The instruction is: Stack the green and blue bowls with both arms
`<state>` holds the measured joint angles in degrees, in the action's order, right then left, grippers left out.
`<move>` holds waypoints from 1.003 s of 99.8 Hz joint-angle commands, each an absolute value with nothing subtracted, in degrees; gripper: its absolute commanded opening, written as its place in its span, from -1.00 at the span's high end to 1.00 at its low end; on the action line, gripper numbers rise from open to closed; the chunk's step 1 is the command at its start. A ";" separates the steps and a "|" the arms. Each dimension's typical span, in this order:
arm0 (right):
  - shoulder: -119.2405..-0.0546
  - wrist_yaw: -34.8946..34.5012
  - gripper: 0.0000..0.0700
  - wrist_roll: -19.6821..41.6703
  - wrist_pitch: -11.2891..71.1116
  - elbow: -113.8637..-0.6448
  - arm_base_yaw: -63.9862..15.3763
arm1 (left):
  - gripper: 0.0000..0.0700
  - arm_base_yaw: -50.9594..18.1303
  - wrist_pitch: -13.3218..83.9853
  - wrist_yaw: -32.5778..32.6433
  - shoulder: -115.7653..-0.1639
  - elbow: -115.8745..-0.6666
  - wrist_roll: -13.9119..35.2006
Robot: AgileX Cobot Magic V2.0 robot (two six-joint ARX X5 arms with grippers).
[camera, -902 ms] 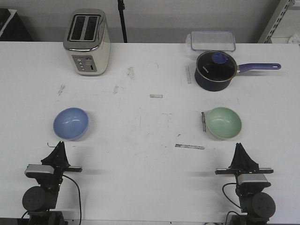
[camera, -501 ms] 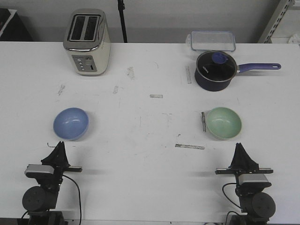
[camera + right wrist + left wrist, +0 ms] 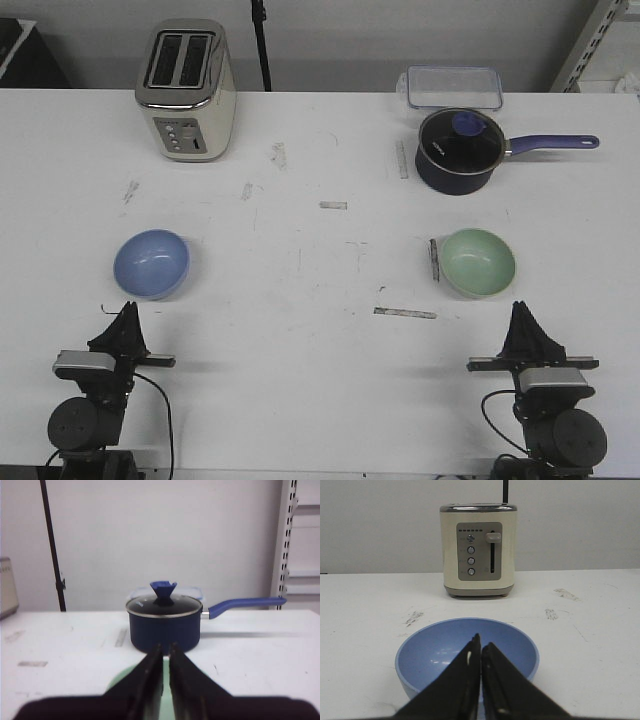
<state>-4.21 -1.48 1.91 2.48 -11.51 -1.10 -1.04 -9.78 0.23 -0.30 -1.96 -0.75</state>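
Both grippers pressed closed and empty, left gripper (image 3: 128, 318) just short of the blue bowl (image 3: 151, 264), right gripper (image 3: 524, 320) near the green bowl (image 3: 478, 262); light, slick, rigid bowls, so pinch the rim

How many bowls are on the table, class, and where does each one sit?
2. The blue bowl sits on the table's left side, just ahead of the left gripper. The green bowl sits on the right, nearer than the saucepan. None appears hidden.
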 commanded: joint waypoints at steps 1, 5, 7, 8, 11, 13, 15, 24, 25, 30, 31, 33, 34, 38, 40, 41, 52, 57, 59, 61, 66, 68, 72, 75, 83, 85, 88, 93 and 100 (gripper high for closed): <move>-6.63 -1.50 0.96 1.26 4.05 -13.43 -1.17 | 0.99 -1.08 -10.39 0.45 -0.19 -0.69 -1.26; -8.25 -1.50 0.96 1.26 5.02 -14.68 -1.17 | 0.99 -1.08 -10.39 0.45 -0.19 -0.69 -1.26; -9.10 -1.50 0.96 1.26 5.41 -15.29 -1.17 | 0.99 -1.08 -10.39 0.45 -0.19 -0.69 -1.26; -9.54 -1.50 0.96 1.26 5.63 -15.62 -1.17 | 0.99 -1.08 -10.39 0.45 -0.19 -0.69 -1.26; -10.87 -1.50 0.96 1.26 6.31 -16.62 -1.17 | 0.99 -1.08 -10.39 0.45 -0.19 -0.69 -1.26; -11.79 -1.50 0.96 1.28 6.76 -17.32 -1.17 | 0.99 -1.08 -10.39 0.47 -0.19 -0.69 -1.26; -12.78 -1.50 0.96 1.30 7.20 -18.02 -1.17 | 0.99 -1.08 -10.39 0.45 -0.19 -0.69 -1.26; -17.58 -1.48 0.96 1.30 9.52 -21.52 -1.17 | 0.99 -1.08 -10.39 0.45 -0.19 -0.69 -1.26; -18.13 -1.50 0.96 1.30 9.80 -21.93 -1.17 | 0.99 -1.08 -10.39 0.45 -0.19 -0.69 -1.26; -21.08 -1.48 0.96 1.30 11.35 -24.10 -1.17 | 0.99 -1.08 -10.39 0.45 -0.19 -0.69 -1.26; -21.67 -1.48 0.96 1.30 11.70 -24.56 -1.17 | 0.99 -1.08 -10.39 0.45 -0.19 -0.69 -1.26; -22.92 -1.48 0.96 1.30 12.40 -25.47 -1.17 | 0.99 -1.08 -10.39 0.45 -0.19 -0.69 -1.26; -23.55 -1.48 0.96 1.28 12.75 -25.93 -1.17 | 0.99 -1.08 -10.39 0.45 -0.19 -0.69 -1.26; -26.13 -1.45 0.96 1.28 14.24 -27.81 -1.17 | 0.99 -1.08 -10.39 0.45 -0.19 -0.69 -1.26; -27.40 -1.45 0.96 1.26 14.87 -28.71 -1.17 | 0.99 -1.08 -10.39 0.45 -0.19 -0.69 -1.26; -28.03 -1.45 0.96 1.26 15.20 -29.15 -1.17 | 0.99 -1.08 -10.39 0.45 -0.19 -0.69 -1.26; -35.00 -1.34 0.96 1.28 17.06 -33.23 -1.17 | 0.99 -1.08 -10.39 0.45 -0.19 -0.69 -1.26; -38.04 -1.02 0.96 1.32 18.17 -35.27 -1.17 | 0.99 -1.08 -10.39 0.45 -0.19 -0.69 -1.26; -39.20 -0.86 0.96 1.28 18.83 -36.21 -1.17 | 0.99 -1.08 -10.39 0.45 -0.19 -0.69 -1.26; -40.32 -0.62 0.96 1.30 19.68 -37.19 -1.17 | 0.99 -1.08 -10.39 0.45 -0.19 -0.69 -1.26; -43.03 0.03 0.96 1.43 22.35 -39.97 -1.17 | 0.99 -1.08 -10.39 0.45 -0.19 -0.69 -1.26; -44.07 0.08 0.96 1.48 23.51 -41.15 -1.15 | 0.99 -1.08 -10.39 0.45 -0.19 -0.69 -1.26; -46.26 0.03 0.96 1.45 25.89 -43.59 -1.04 | 0.99 -1.08 -10.39 0.45 -0.19 -0.69 -1.26; -47.99 0.01 0.96 1.48 27.49 -45.41 -0.97 | 0.99 -1.08 -10.39 0.45 -0.19 -0.69 -1.26; -52.60 0.01 0.96 1.56 30.55 -50.17 -0.54 | 0.99 -1.08 -10.39 0.45 -0.19 -0.69 -1.26; -53.74 0.01 0.96 1.69 31.18 -51.29 -0.30 | 0.99 -1.08 -10.39 0.45 -0.19 -0.69 -1.26; -55.40 -0.01 0.96 1.91 32.14 -52.99 0.14 | 0.99 -1.08 -10.39 0.45 -0.19 -0.69 -1.26; -58.04 -0.05 0.96 2.79 33.87 -55.70 1.10 | 0.99 -1.08 -10.39 0.45 -0.19 -0.69 -1.26; -61.52 -0.27 0.96 5.19 35.88 -59.37 2.66 | 0.99 -1.08 -10.39 0.45 -0.19 -0.69 -1.26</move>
<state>-58.61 -0.23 2.31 34.70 -56.05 1.50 -1.04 -9.78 0.21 -0.30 -1.96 -0.75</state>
